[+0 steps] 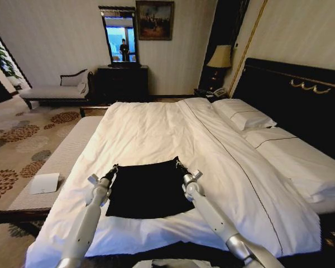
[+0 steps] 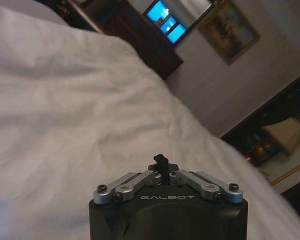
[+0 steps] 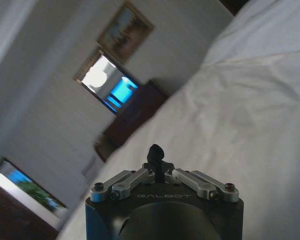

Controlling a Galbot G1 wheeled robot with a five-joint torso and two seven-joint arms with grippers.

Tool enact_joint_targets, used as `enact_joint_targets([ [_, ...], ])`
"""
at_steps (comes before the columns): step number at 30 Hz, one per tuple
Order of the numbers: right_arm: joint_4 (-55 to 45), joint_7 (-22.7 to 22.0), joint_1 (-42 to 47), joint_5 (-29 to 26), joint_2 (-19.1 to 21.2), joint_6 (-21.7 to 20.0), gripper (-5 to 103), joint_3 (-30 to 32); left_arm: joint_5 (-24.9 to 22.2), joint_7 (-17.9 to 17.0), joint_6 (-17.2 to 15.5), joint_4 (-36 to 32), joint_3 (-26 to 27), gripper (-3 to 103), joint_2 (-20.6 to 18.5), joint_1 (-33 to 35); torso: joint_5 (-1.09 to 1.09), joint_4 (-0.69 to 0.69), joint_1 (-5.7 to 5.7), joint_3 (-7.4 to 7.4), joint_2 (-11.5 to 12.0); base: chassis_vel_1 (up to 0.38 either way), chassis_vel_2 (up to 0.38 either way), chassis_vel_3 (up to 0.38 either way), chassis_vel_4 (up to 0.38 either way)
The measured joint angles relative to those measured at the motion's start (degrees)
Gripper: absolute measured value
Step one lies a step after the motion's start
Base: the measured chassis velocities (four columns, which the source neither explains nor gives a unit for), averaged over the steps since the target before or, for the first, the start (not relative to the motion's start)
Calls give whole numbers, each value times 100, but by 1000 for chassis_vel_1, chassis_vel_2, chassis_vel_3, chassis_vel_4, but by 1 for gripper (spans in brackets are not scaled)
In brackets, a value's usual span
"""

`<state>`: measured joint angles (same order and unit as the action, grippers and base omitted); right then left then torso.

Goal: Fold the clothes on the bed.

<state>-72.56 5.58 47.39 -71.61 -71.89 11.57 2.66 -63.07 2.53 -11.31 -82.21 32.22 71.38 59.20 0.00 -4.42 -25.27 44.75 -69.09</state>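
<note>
Hotel room, white bed (image 1: 156, 128). Black T-shirt (image 1: 148, 190) is held over its near long side. Left gripper (image 1: 114, 169) and right gripper (image 1: 180, 164) pinched shut on the shirt's far corners. Fold apparently mid-step; next move needs both corners carried evenly.

I'm seeing matt black cloth on the T-shirt (image 1: 148, 187), held up above the bed (image 1: 156, 128)'s faintly creased white cotton duvet; its headboard (image 1: 301, 95) is showing dark glossy wood.
</note>
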Motion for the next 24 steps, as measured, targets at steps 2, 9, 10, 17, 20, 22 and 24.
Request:
enact_joint_targets([
  [2, -97, 329, 145, -140, 139, 166, 3, -13, -46, 79, 15, -201, 39, 2, -44, 194, 1, 0, 0, 0, 0, 0, 0, 0, 0],
  [9, -458, 1033, 720, -183, 789, 600, 3, -53, 81, 267, 40, -818, 147, 2, -224, 1027, 0, 0, 0, 0, -1, 0, 0, 0, 0],
  [10, -458, 1033, 720, -183, 789, 600, 3, -53, 81, 267, 40, -818, 147, 2, -224, 1027, 0, 0, 0, 0, -1, 0, 0, 0, 0],
  [17, -974, 1019, 1601, 199, 906, 775, 3, 311, 275, 296, 115, -1397, 371, 2, -178, 1971, 2, 1, 0, 0, -1, 0, 0, 0, 0],
  [20, -1112, 935, 2004, 511, 797, 842, 3, 442, 413, 288, 166, -1500, 426, 2, -42, 2239, 0, 1, -1, -1, -1, 0, 0, 0, 0],
  [22, -1155, 913, 2198, 609, 754, 858, 3, 491, 488, 272, 190, -1529, 439, 2, 35, 2344, 1, 0, 0, 0, -1, 0, 0, 0, 0],
  [24, -1190, 873, 2405, 694, 711, 866, 3, 552, 560, 242, 215, -1563, 448, 2, 129, 2449, -1, -1, 0, 0, -1, 0, 0, 0, 0],
])
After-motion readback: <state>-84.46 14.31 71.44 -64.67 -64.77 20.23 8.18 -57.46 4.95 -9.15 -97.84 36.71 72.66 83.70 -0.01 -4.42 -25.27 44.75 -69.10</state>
